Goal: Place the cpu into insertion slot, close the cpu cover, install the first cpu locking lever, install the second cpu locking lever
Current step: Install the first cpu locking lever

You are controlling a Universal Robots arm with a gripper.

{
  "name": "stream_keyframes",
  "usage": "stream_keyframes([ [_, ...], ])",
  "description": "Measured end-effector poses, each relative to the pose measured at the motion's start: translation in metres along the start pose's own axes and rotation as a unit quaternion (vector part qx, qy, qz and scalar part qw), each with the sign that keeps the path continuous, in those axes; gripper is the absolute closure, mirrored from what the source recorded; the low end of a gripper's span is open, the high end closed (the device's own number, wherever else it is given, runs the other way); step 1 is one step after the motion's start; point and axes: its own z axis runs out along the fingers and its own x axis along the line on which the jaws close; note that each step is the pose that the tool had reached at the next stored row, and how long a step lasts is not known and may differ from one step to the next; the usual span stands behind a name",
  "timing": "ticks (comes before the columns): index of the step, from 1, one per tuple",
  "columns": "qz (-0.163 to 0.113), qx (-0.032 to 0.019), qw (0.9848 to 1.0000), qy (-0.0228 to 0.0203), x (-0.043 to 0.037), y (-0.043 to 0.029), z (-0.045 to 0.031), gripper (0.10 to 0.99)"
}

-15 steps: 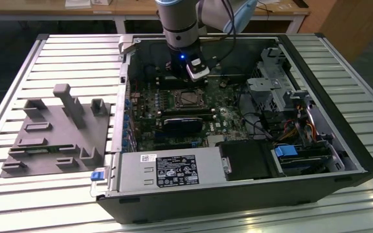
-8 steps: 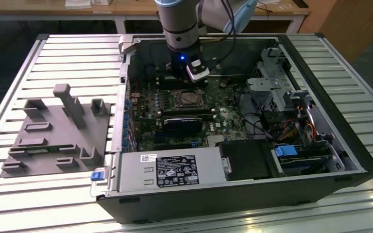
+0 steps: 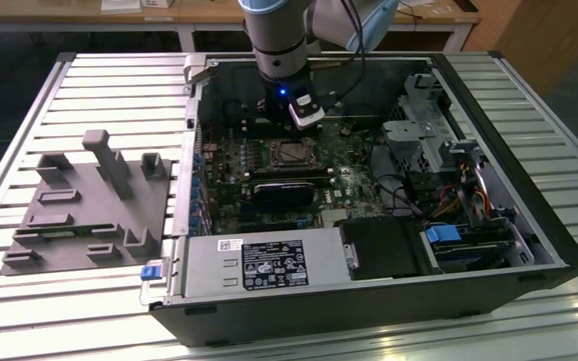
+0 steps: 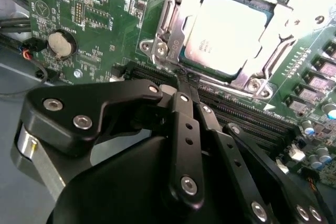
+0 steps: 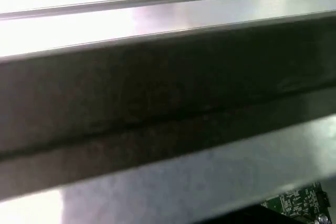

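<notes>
A slatted metal table carries an open computer case lying on its side, its green motherboard facing up. Beside the case, toward the exterior view's left, a grey fixture plate with upright blocks and recesses rests directly on the table's slats, close to the case wall.

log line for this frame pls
cpu: seated in insertion slot | cpu cover: down over it | gripper: shut, empty, at the socket's edge
</notes>
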Motion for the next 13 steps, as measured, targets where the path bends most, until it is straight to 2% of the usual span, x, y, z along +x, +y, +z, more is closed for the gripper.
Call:
stream_keyframes([
  [9, 0.0, 0.0006, 1.0, 0.0002, 0.0001, -0.0013, 0.0009, 0.984],
  [13, 0.0, 0.0006, 1.0, 0.0002, -0.0006, -0.0007, -0.0028, 0.984],
])
